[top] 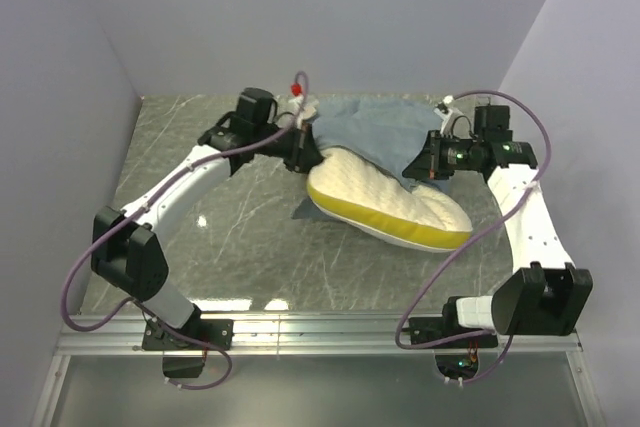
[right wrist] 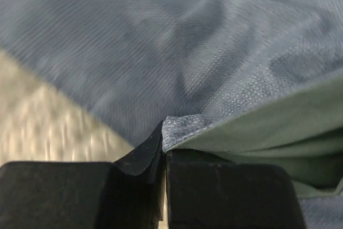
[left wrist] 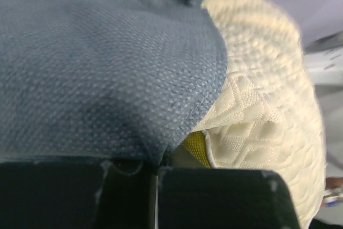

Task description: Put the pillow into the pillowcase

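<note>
The pillow [top: 385, 202] was held up over the middle of the table [top: 230, 247]. Its long way ran from far left to near right. The near right end pointed at the right arm's elbow. The far long side was tucked into the pillowcase [top: 380, 127]. The pillow's yellow side edge faced the near side, and its cream top faced up and far. It sat a little tipped, with the near edge lifted.

The pillowcase was held up over the far part of the table, blue-grey side up. Its near edge lay over the far long side of the pillow. The rest of the pillow stuck out, bare.

The left gripper [top: 307, 154] was at the far left end of the pillow. Its two fingers were pressed together on the edge of the pillowcase. In the left wrist view the blue-grey cloth ran down into the crack between the fingers, and the cream pillow showed just to the right of it.

The right gripper [top: 415, 169] was at the right side of the pillowcase, just far of the pillow. Its fingers were also pressed together. In the right wrist view a fold of the blue-grey cloth was pinched between them, and a green side of the cloth showed on the right.
</note>
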Robot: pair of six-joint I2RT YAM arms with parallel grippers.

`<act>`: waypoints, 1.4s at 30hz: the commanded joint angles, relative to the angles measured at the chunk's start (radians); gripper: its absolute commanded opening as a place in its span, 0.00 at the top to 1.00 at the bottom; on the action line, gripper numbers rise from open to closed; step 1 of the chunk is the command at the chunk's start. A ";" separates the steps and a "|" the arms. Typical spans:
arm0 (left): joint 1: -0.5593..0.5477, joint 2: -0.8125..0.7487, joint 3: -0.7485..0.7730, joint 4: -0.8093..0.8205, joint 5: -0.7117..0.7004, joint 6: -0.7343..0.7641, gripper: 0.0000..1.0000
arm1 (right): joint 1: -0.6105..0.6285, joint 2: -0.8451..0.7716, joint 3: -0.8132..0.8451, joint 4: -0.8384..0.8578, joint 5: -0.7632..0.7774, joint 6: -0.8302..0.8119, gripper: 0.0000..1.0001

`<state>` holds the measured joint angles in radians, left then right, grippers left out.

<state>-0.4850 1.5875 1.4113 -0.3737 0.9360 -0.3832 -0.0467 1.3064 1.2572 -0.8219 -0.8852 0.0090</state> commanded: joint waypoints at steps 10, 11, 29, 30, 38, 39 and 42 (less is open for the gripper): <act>-0.099 0.180 -0.276 -0.165 -0.399 0.409 1.00 | 0.171 0.411 -0.131 0.038 0.572 -0.326 1.00; -0.096 0.169 -0.319 -0.153 -0.393 0.412 0.99 | 0.179 0.436 -0.122 0.040 0.589 -0.330 1.00; 0.109 0.014 -0.429 -0.223 -0.209 1.052 0.37 | 0.294 0.619 -0.064 0.043 0.756 -0.374 1.00; 0.108 0.006 -0.439 -0.217 -0.195 1.136 0.33 | 0.292 0.619 -0.067 0.041 0.755 -0.374 1.00; 0.001 0.046 -0.473 -0.122 -0.221 1.417 0.24 | 0.292 0.623 -0.061 0.020 0.715 -0.376 1.00; -0.030 0.060 -0.471 -0.125 -0.245 1.463 0.24 | 0.291 0.625 -0.058 0.012 0.707 -0.377 1.00; -0.069 0.103 -0.468 -0.134 -0.311 1.504 0.24 | 0.292 0.619 -0.051 0.003 0.661 -0.382 1.00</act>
<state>-0.5152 1.6566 0.9463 -0.5076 0.6773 0.9703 0.2443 1.8545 1.2327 -0.8627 -0.2371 -0.3286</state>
